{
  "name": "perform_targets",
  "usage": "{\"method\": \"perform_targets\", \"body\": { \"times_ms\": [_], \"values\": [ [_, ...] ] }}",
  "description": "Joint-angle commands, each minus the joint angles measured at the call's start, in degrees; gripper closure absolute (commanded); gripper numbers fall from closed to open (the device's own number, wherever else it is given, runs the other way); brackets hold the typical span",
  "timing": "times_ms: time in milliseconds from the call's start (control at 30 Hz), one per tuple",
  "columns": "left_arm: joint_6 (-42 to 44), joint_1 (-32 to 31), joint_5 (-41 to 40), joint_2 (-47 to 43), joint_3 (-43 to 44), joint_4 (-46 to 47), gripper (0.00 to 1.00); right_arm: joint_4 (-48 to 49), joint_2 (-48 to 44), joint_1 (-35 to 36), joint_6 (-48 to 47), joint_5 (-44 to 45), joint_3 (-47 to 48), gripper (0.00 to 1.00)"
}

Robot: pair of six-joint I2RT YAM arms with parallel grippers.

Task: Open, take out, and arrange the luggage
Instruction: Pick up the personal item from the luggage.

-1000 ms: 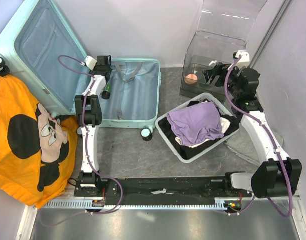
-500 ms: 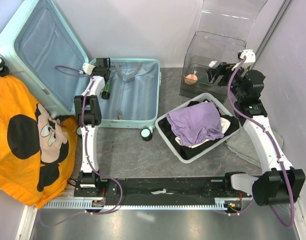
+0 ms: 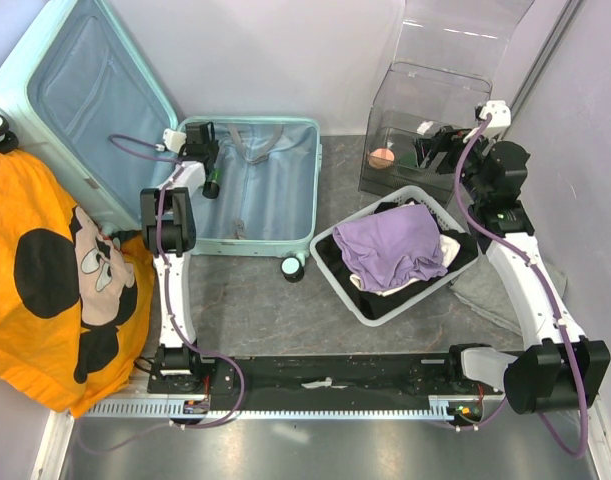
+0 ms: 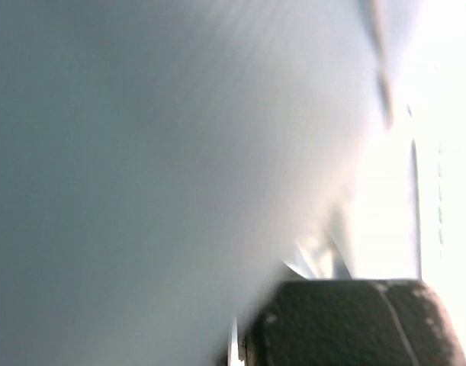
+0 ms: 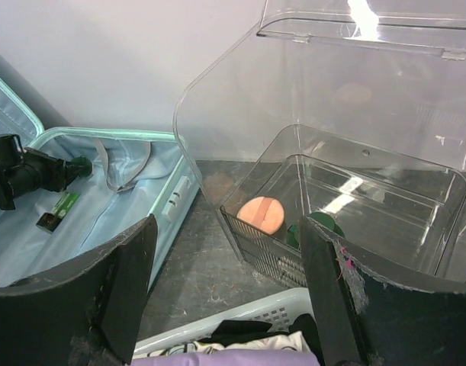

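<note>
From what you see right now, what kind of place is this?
Likely a robot lab cell staged for unpacking: bare white walls, the open luggage on a grey floor, and a laundry basket.

Top external: fixed high behind the arm bases, which sit at its bottom edge. It faces down and forward, far enough back to take in the whole table (image 3: 255,300), from the luggage (image 3: 265,190) at left to the clear box (image 3: 425,100) at right. Left wrist: hard up against a pale surface, all blur, with only a dark block (image 4: 347,324) at the bottom edge. Right wrist: low and near, looking forward between its own fingers (image 5: 103,297) into the clear box and across to the luggage's open lined half, both shared with the top view.
</note>
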Motion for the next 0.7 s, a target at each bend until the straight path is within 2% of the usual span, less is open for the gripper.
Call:
{"method": "perform_targets", "body": {
  "times_ms": [0, 233, 367, 467, 667],
  "values": [
    [3.5, -0.2, 4.8, -8.7, -10.3, 13.5, 0.98, 1.3, -1.1, -0.1, 0.3, -0.9, -0.4, 0.18],
    [8.5, -0.7, 10.1, -20.2, -25.0, 25.0, 0.98, 2.3, 0.7, -0.1, 1.8, -2.5, -0.3, 0.18],
    [8.5, -0.7, 16.5, -25.4, -36.2, 33.9, 0.98, 2.4, 1.7, -0.2, 2.6, -3.2, 0.3, 0.18],
    [8.3, -0.8, 22.9, -29.6, -42.9, 36.8, 0.98, 3.3, 2.4, -0.1, 4.0, -4.6, 0.4, 0.18],
    [12.6, -2.1, 34.0, -38.1, -51.4, 41.4, 0.98, 10.0, 5.5, -0.1, 8.8, -11.7, 0.1, 0.19]
  ]
}}
